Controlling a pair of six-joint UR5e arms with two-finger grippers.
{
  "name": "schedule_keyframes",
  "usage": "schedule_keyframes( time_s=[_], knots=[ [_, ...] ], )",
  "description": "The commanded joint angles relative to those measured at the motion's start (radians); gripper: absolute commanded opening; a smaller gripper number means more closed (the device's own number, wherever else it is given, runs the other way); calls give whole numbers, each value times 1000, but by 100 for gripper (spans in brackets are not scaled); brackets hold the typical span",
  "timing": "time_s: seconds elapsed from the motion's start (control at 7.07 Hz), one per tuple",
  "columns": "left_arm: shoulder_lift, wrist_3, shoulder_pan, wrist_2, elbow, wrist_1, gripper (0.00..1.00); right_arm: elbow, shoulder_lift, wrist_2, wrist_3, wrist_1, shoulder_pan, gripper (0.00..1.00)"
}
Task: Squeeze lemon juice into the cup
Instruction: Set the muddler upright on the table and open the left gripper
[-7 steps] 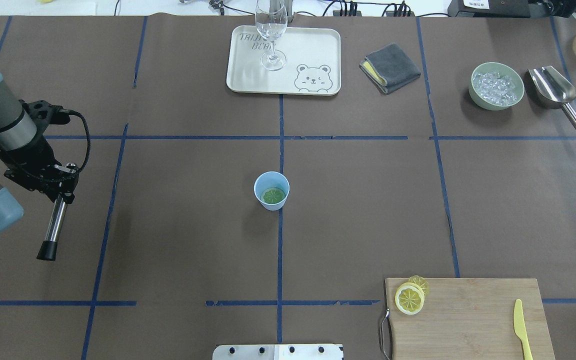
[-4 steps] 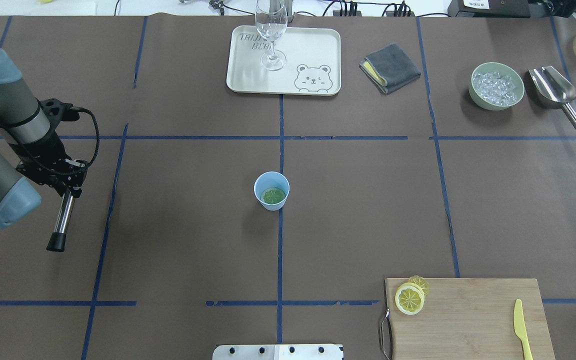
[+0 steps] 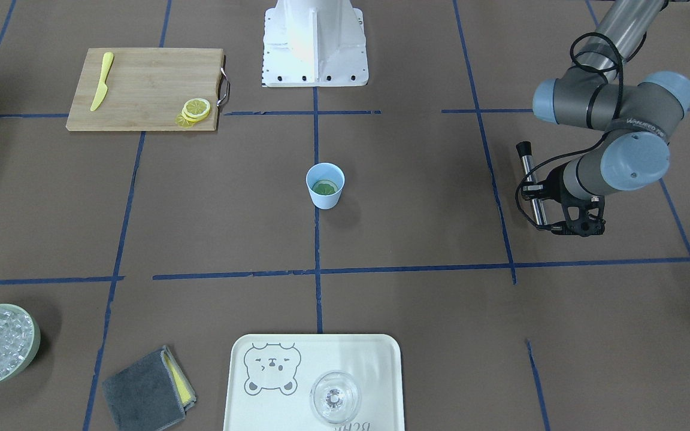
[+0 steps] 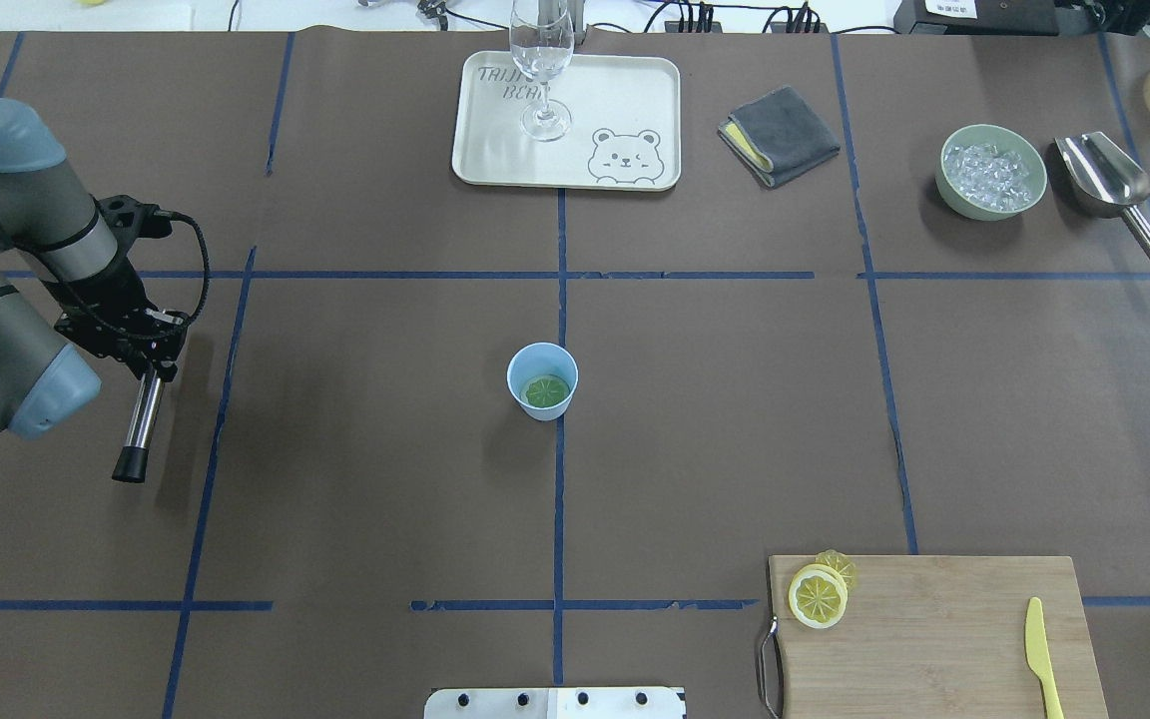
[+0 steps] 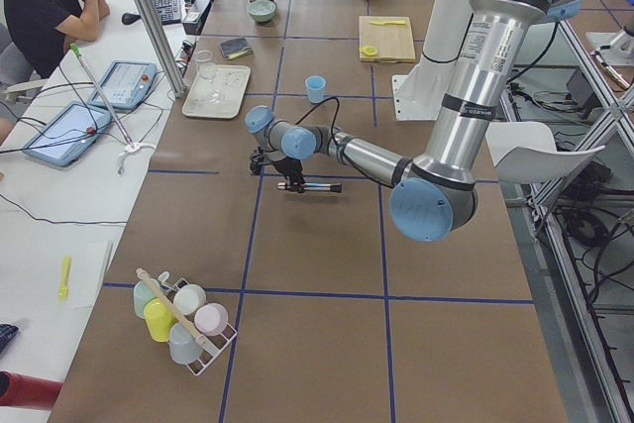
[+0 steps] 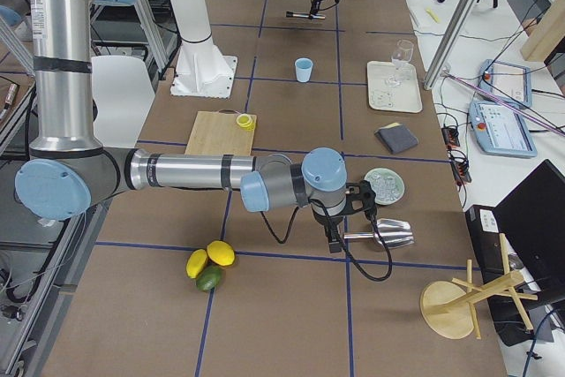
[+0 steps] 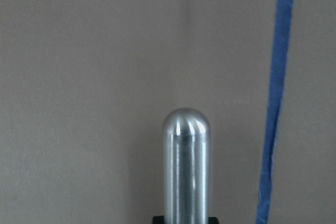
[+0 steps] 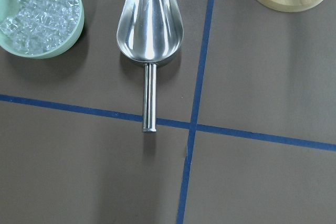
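Tabletop (image 4: 735, 419) covered in brown paper, gridded with blue tape (image 4: 558, 479). Directly on it: small light-blue plastic cup (image 4: 542, 380) at centre; cream rectangular bear-print tray (image 4: 635, 90) at far edge; folded grey cloth (image 4: 781, 135), pale-green bowl (image 4: 974, 210) and steel scoop (image 4: 1104, 175) rightward; wooden cutting board (image 4: 934, 639) near right.

"TRIJI… BEA…" on tray (image 4: 635, 95)

We see a brown table (image 4: 335, 449) crossed by blue tape lines (image 4: 557, 499); in the exterior left view, a white desk (image 5: 59, 215) sits at nine o'clock.
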Motion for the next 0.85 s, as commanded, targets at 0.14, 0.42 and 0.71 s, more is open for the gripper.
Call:
schedule_keyframes(
  time_s=[0.14,0.42,0.71],
  knots=[
    [3,6,-28,7,-2,-12,100,1,0,0,0,0,-1,100],
    [1,-6,-150,26,-96,-3,100,15,-1,3,0,0,-1,100],
    [32,61,-324,27,-210,-1,100,13,-3,8,-2,0,-1,100]
  ],
)
